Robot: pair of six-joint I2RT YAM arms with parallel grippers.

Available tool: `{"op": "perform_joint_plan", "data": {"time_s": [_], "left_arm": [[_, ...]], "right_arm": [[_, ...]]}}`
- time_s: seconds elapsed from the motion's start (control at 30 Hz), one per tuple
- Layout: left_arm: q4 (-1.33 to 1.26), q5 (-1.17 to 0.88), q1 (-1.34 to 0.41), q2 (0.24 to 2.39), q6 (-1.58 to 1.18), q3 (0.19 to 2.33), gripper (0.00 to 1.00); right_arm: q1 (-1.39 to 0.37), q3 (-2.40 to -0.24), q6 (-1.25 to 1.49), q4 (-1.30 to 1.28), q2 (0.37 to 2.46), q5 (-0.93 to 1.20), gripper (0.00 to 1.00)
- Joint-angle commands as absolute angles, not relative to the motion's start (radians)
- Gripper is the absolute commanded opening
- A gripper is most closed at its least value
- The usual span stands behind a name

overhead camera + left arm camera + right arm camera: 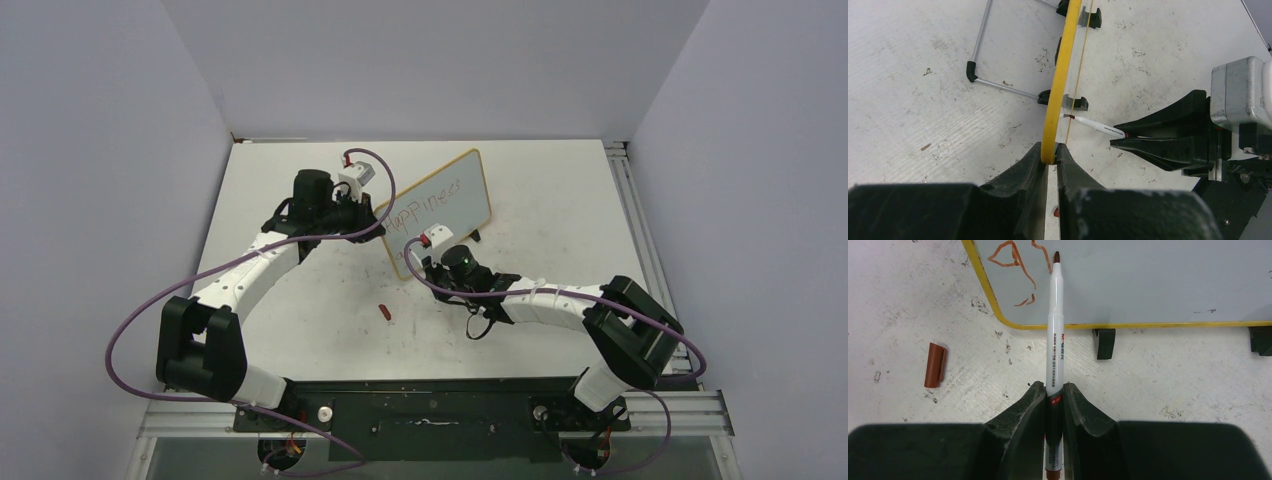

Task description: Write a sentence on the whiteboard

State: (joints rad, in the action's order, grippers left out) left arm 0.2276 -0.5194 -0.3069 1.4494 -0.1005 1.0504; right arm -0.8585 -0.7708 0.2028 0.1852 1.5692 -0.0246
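- The table is scuffed white; the whiteboard stands tilted on it at mid-table, its lower edge partly hidden behind the right arm.
- The sentence shows a slanted red line, roughly "Happiness", and a second begun below it; the arm blocks part of the view.
- The left tool is pinched narrow on the whiteboard's yellow frame.
- The right tool clamps a marker, its tip at the board face; "M&G" reads on the barrel, the rest is too small to read.
- A red cap lies loose on the table.
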Motion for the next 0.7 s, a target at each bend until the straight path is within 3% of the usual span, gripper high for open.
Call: {"op": "perform_joint_plan", "data": {"time_s": [0.0,0.67], "left_arm": [[0.213,-0.522,-0.308,1.413,-0.084,1.083,0.0],[0.213,-0.522,-0.308,1.413,-0.084,1.083,0.0]], "right_arm": [[-0.855,-0.821,0.219,0.247,1.58,-0.072,0.05],[-0.886,-0.777,0.187,0.255,1.488,-0.093,0.05]]}}
